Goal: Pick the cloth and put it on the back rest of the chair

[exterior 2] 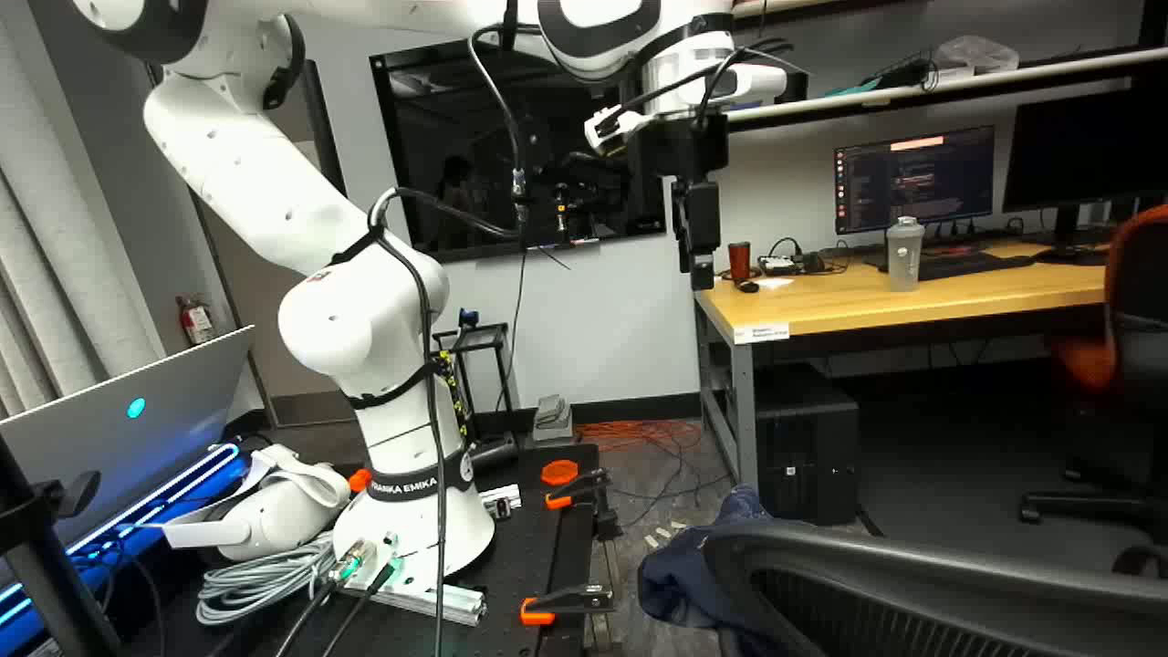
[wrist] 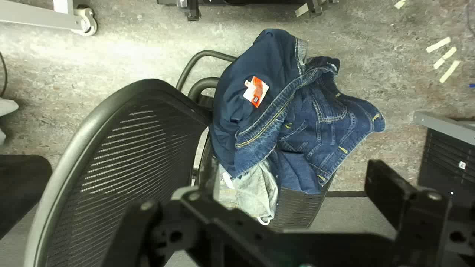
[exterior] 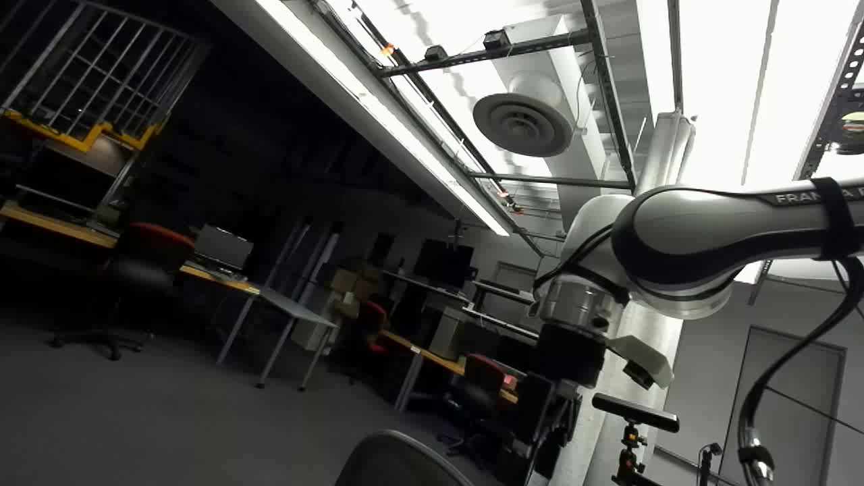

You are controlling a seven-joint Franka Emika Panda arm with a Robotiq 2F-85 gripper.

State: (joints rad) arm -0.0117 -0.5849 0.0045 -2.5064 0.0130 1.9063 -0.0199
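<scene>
The cloth (wrist: pixel 256 107) is a dark blue denim garment with a red and white label, yellow stitching and a pale part. It lies crumpled on the chair's seat, partly over its edge; it also shows in an exterior view (exterior 2: pixel 680 579). The chair's dark grey mesh back rest (wrist: pixel 144 144) stands beside it, bare. Its rounded top shows in both exterior views (exterior: pixel 398 462) (exterior 2: pixel 912 547). My gripper (wrist: pixel 291 168) is open and empty, fingers wide apart, high above the cloth and pointing down. It shows in both exterior views (exterior: pixel 547 425) (exterior 2: pixel 698 251). The cloth is out of view in an exterior view.
A wooden desk (exterior 2: pixel 912 297) with a bottle (exterior 2: pixel 903 254) and monitors stands behind the chair. A black computer tower (exterior 2: pixel 808 447) is under it. The robot's black table (exterior 2: pixel 511 547) has orange clamps (exterior 2: pixel 561 602). An orange office chair (exterior 2: pixel 1136 301) is at the edge.
</scene>
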